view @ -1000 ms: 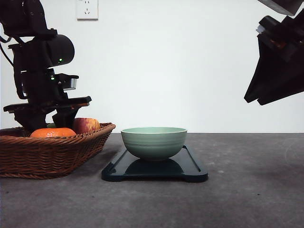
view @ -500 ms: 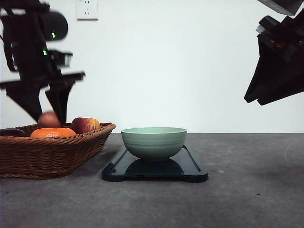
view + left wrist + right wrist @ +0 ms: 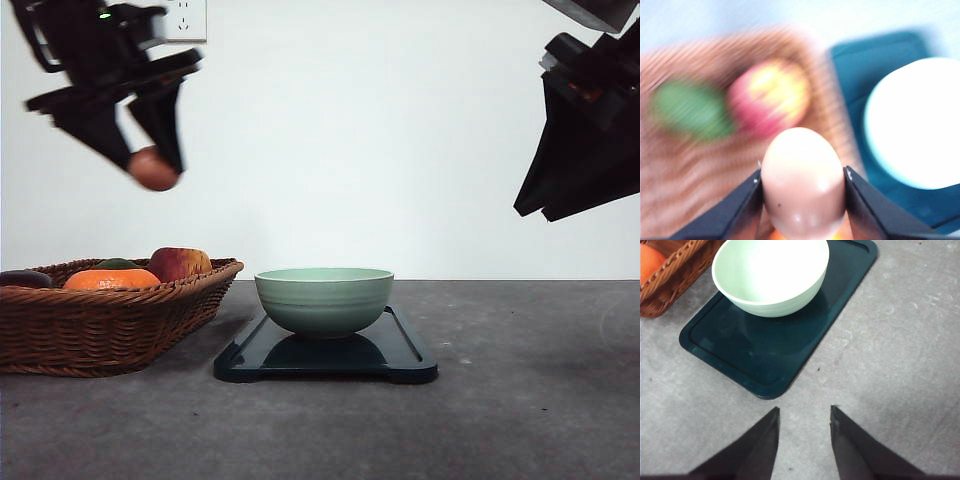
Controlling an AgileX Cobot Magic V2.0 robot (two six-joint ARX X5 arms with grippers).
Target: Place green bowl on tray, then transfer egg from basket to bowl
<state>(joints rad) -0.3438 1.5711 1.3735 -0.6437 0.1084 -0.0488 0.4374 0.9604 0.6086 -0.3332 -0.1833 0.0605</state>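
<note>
The pale green bowl (image 3: 323,299) stands upright on the dark tray (image 3: 325,362) mid-table; both also appear as bowl (image 3: 771,275) and tray (image 3: 765,355) in the right wrist view. My left gripper (image 3: 150,168) hangs high above the wicker basket (image 3: 105,318), shut on a brownish egg (image 3: 153,168); the left wrist view has the egg (image 3: 803,181) clamped between both black fingers (image 3: 732,210), with the bowl (image 3: 917,122) off to one side. My right gripper (image 3: 802,415) is open and empty, raised at the right of the tray.
The basket holds an orange (image 3: 111,279), a red-yellow apple (image 3: 180,263), a green fruit (image 3: 116,264) and a dark item (image 3: 22,278) at its left end. Grey tabletop (image 3: 520,400) stretches to the right of the tray. A wall socket (image 3: 185,18) is behind.
My left gripper has risen out of the basket with the egg in its jaws and shifted right, toward the bowl. The right arm, bowl and tray have not moved.
</note>
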